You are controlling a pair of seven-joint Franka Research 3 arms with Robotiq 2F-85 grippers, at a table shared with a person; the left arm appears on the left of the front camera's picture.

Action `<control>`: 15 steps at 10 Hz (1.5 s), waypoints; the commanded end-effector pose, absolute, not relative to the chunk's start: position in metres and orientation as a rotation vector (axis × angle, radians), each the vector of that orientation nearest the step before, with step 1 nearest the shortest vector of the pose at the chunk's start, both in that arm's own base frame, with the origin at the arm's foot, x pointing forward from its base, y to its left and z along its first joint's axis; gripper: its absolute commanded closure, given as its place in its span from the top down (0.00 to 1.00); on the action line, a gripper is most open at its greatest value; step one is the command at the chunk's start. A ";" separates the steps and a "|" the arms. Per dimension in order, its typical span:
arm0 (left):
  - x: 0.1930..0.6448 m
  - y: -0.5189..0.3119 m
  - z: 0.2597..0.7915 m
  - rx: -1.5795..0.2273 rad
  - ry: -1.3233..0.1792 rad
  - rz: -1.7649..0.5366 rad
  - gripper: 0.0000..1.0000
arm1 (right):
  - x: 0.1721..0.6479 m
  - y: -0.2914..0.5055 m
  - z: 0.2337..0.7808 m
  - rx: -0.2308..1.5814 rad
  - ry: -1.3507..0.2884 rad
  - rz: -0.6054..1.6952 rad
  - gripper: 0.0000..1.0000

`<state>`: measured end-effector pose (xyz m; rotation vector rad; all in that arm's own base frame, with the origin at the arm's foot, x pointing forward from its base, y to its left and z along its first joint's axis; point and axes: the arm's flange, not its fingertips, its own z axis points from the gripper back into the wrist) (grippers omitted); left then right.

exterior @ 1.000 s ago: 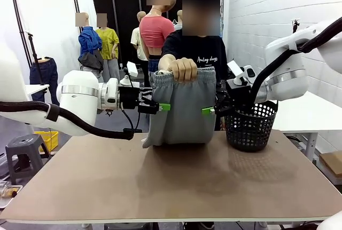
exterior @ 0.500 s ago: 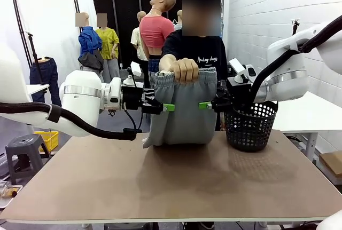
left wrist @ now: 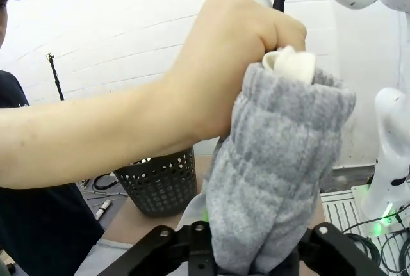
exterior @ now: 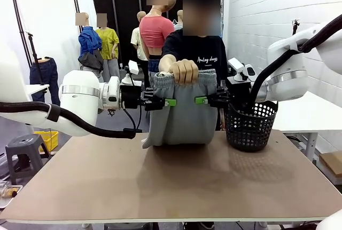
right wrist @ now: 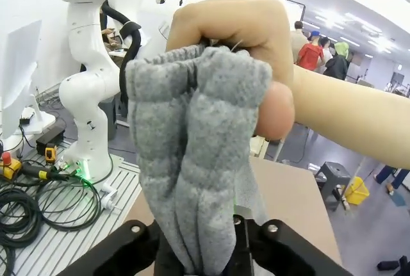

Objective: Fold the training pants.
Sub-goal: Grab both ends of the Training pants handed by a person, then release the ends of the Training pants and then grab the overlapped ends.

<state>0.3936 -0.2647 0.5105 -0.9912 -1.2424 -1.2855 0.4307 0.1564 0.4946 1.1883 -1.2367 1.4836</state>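
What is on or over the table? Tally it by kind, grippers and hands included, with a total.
training pants: 1
black basket: 1
grippers: 2, the left gripper and the right gripper
person's hand: 1
Total: 5

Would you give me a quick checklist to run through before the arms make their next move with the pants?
1. Pants between left end effector fingers: ok.
2. Pants between right end effector fingers: ok.
3. Both grips closed on cloth: cannot tell.
4. Person's hand off the pants: not ok, it grips their top.
5. Pants' lower end resting on table: ok.
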 end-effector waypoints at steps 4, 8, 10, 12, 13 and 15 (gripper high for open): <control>0.397 -0.254 0.502 -1.099 -1.294 -1.240 0.00 | 0.437 0.163 0.501 1.198 -1.228 1.437 0.00; 0.395 -0.258 0.505 -1.056 -1.246 -1.270 0.00 | 0.431 0.159 0.494 1.192 -1.222 1.470 0.00; 0.395 -0.258 0.505 -1.056 -1.246 -1.270 0.00 | 0.431 0.159 0.494 1.192 -1.222 1.470 0.00; 0.395 -0.258 0.505 -1.056 -1.246 -1.270 0.00 | 0.431 0.159 0.494 1.192 -1.222 1.470 0.00; 0.395 -0.258 0.505 -1.056 -1.246 -1.270 0.00 | 0.431 0.159 0.494 1.192 -1.222 1.470 0.00; 0.395 -0.258 0.505 -1.056 -1.246 -1.270 0.00 | 0.431 0.159 0.494 1.192 -1.222 1.470 0.00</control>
